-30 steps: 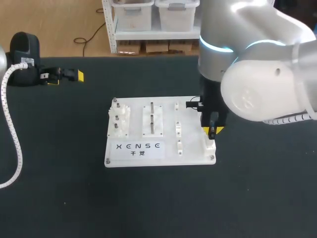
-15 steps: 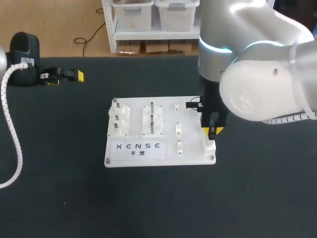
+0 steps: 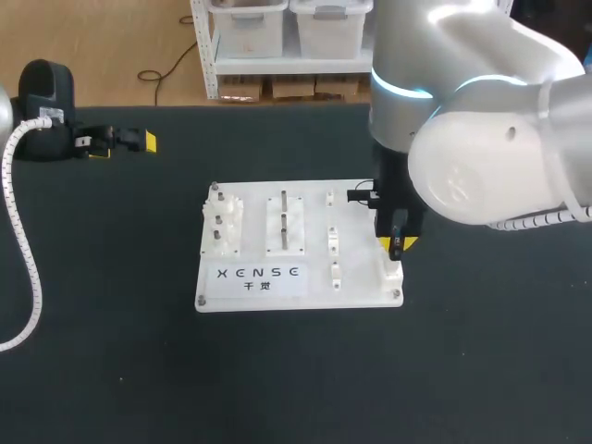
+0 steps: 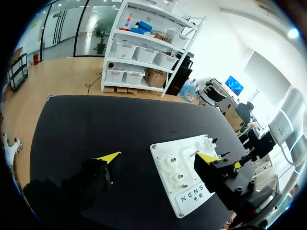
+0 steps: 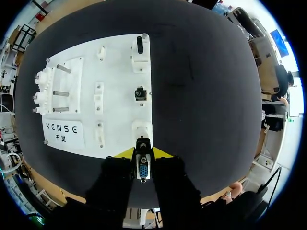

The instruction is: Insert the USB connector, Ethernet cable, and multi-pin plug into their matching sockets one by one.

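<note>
Plug insertion looks to be the step in hand. The right hand (image 5: 143, 154) is clamped on the plug (image 5: 143, 171), one finger on each flank, and holds it upright with the wrist pointing straight down. That squared-up hold makes sense, since a many-pinned shell will only enter if it goes in true, without tilt or twist.

The hand hangs directly over the white socket (image 5: 142, 130) at the near right corner of the board (image 5: 96, 103). In the wrist view the plug's dark lower end lines up with the middle of that socket. The head view also puts the yellow tips right above the block. Whether the plug has already met the socket or sits just clear of it cannot be told from either view.

Two more fixtures (image 5: 140, 93) stand farther along the same edge of the board, each with something dark in it. Whether those are seated connectors is too small to judge. Pegs and small white blocks fill the rest of the board.

The left hand (image 3: 120, 144) lies at the far left of the worktop (image 3: 296, 370), well apart from the board. Its fingers are spread and nothing is between them. It is parked out there, I take it, to leave the right arm free room.

The next move calls for a short, straight push down. The risk is a slight skew that could jam the shell or nudge the board.
</note>
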Robot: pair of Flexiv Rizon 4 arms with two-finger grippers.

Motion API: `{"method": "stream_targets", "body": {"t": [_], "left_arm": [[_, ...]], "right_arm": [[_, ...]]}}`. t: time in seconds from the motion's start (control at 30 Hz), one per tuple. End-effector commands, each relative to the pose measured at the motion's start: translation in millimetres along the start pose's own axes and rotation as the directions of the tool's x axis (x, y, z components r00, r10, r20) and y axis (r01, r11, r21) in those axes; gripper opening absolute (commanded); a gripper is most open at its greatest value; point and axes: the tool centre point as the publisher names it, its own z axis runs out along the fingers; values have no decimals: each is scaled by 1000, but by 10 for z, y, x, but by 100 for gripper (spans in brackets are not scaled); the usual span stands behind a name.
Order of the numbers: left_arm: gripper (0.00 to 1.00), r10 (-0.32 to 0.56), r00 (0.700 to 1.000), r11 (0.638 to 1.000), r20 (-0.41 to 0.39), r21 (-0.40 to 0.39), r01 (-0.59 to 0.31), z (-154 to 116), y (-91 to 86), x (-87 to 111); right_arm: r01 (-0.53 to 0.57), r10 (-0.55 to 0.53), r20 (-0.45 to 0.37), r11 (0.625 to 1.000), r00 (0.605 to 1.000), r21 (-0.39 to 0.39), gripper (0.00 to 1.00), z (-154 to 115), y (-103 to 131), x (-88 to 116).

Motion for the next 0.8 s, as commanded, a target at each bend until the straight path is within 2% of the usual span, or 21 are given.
{"method": "stream_targets", "body": {"t": [0.03,0.8], "left_arm": [[100,0,1000,1000,0,0,0,0,0,0],[100,0,1000,1000,0,0,0,0,0,0]], "right_arm": [[-3,3,-3,1000,1000,1,0,28,4,-16],[-10,10,3,1000,1000,1,0,26,16,-43]]}}
